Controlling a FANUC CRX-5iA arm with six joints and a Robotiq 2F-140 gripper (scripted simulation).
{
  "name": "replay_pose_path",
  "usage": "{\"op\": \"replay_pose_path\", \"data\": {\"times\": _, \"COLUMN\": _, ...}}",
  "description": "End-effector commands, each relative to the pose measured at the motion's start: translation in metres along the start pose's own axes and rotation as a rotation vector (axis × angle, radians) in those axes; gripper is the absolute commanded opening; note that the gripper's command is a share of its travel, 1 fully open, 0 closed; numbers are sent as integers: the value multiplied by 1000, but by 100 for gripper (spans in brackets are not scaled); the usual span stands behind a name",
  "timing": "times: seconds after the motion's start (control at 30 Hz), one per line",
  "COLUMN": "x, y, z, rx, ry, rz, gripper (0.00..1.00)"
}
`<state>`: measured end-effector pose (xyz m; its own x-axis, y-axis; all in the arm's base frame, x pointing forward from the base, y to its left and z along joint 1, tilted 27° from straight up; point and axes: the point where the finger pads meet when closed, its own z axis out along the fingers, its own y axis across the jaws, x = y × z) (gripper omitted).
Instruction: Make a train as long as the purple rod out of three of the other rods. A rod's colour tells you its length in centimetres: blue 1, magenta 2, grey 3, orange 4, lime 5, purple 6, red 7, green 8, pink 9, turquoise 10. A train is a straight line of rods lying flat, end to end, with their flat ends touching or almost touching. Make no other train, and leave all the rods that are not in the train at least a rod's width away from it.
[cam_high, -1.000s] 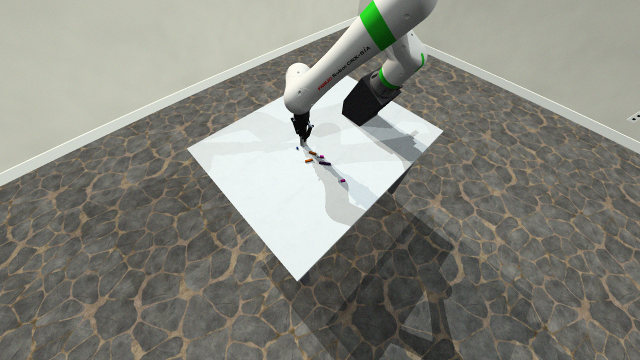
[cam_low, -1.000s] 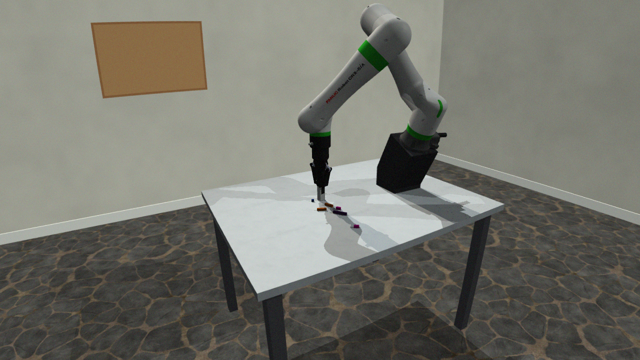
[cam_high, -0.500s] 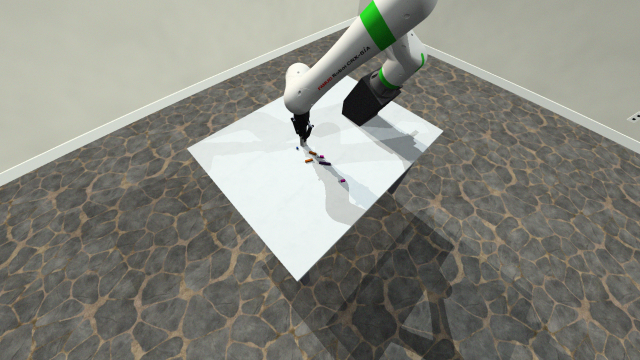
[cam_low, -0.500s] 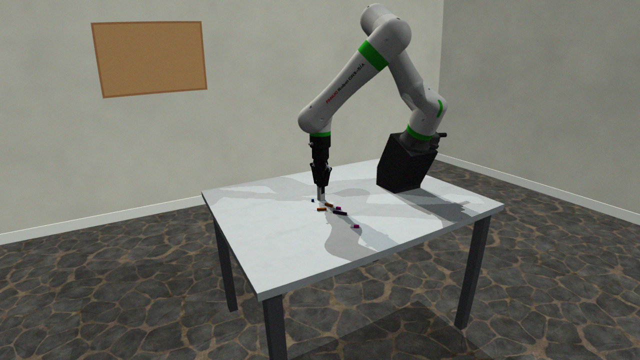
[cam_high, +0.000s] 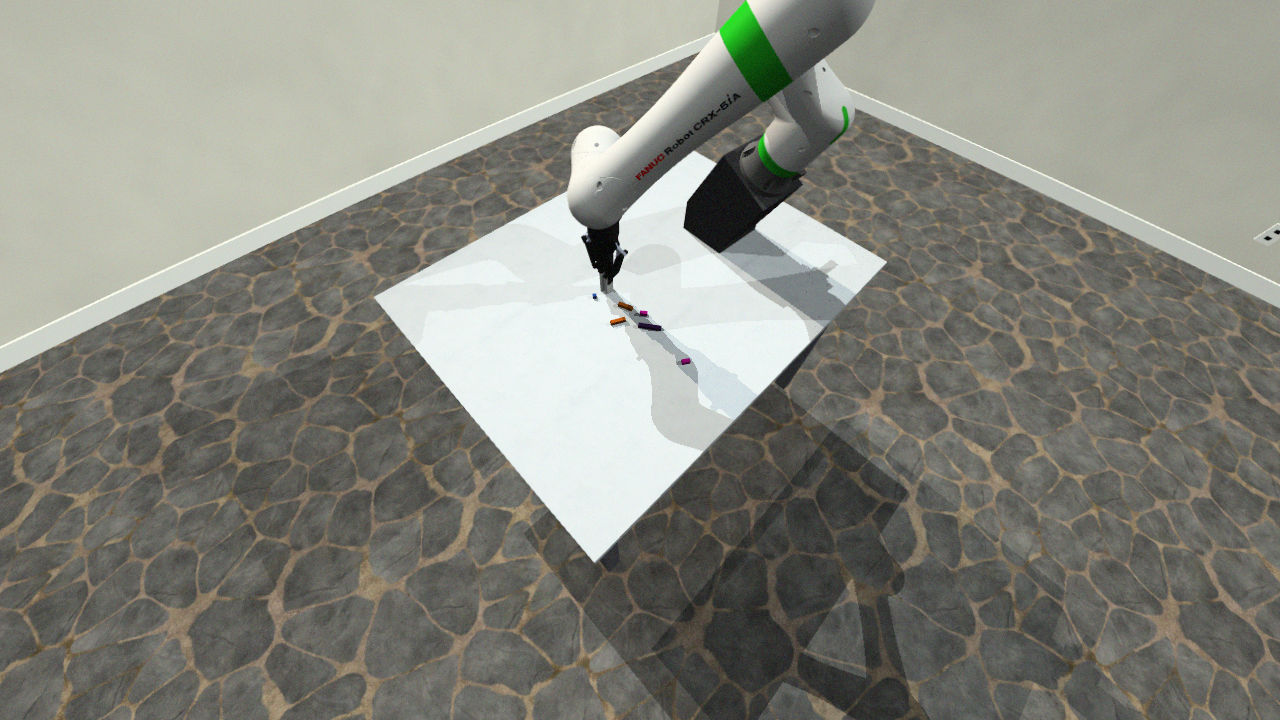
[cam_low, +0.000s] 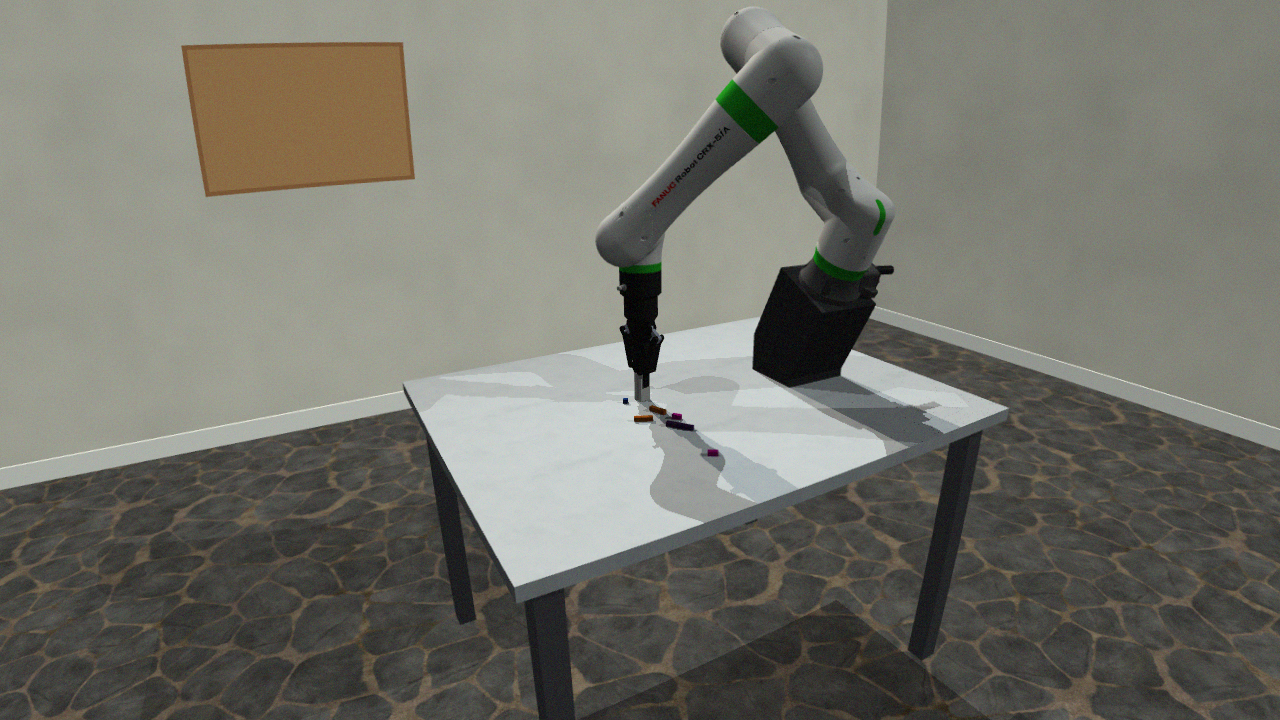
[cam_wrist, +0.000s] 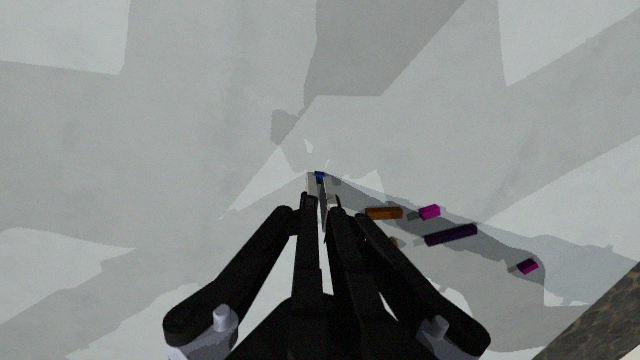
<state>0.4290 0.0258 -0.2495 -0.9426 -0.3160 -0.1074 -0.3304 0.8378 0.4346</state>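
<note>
My gripper (cam_high: 606, 286) (cam_low: 640, 394) (cam_wrist: 317, 185) is down at the table top with its fingers nearly together. It is shut on a small pale grey rod (cam_wrist: 326, 190) that the fingers mostly hide. A blue rod (cam_high: 593, 294) (cam_low: 624, 400) (cam_wrist: 319, 175) lies just beyond the fingertips. The purple rod (cam_high: 649, 326) (cam_low: 680, 425) (cam_wrist: 450, 234) lies flat to the right. Beside it lie one orange rod (cam_high: 624, 306) (cam_low: 657, 409) (cam_wrist: 383, 213) and one magenta rod (cam_high: 643, 313) (cam_low: 677, 416) (cam_wrist: 429, 211).
A second orange rod (cam_high: 616, 320) (cam_low: 642, 418) lies near the purple rod and is half hidden by a finger in the wrist view. A second magenta rod (cam_high: 684, 361) (cam_low: 712, 454) (cam_wrist: 527, 266) lies apart towards the table edge. The arm's black base (cam_high: 725, 210) stands at the back.
</note>
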Motion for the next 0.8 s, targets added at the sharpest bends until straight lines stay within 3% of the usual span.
{"op": "replay_pose_path", "data": {"times": 0.0, "x": 0, "y": 0, "z": 0, "rx": 0, "ry": 0, "rz": 0, "gripper": 3}}
{"op": "replay_pose_path", "data": {"times": 0.27, "x": 0, "y": 0, "z": -10, "rx": 0, "ry": 0, "rz": 0, "gripper": 3}}
{"op": "replay_pose_path", "data": {"times": 0.63, "x": 0, "y": 0, "z": -84, "rx": 0, "ry": 0, "rz": 0, "gripper": 3}}
{"op": "replay_pose_path", "data": {"times": 0.77, "x": 0, "y": 0, "z": -96, "rx": 0, "ry": 0, "rz": 0, "gripper": 3}}
